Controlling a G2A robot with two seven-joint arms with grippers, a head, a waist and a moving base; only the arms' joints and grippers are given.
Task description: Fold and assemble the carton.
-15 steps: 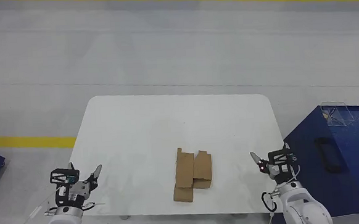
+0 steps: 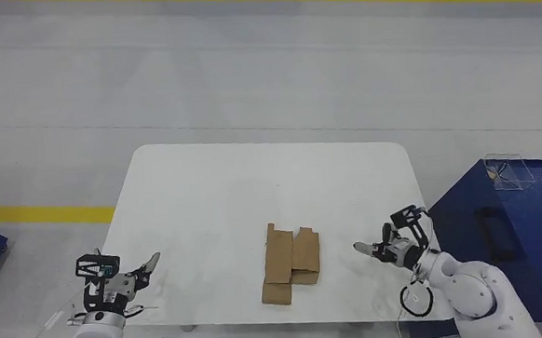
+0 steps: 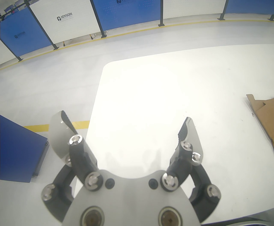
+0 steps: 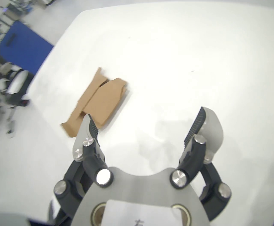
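Carton (image 2: 291,264) lies flat near the front edge of the white table (image 2: 207,192), its long axis running away from the robot. It sits near the right gripper (image 2: 373,240), on that gripper's left, and well apart from the left gripper (image 2: 125,261). Both grippers are spread wide and hold nothing.

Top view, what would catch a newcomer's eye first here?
A flat brown cardboard carton lies near the front edge of the white rounded table. The left gripper hangs open at the table's near left corner. The right gripper, also open, hangs to the right of the carton, apart from it.
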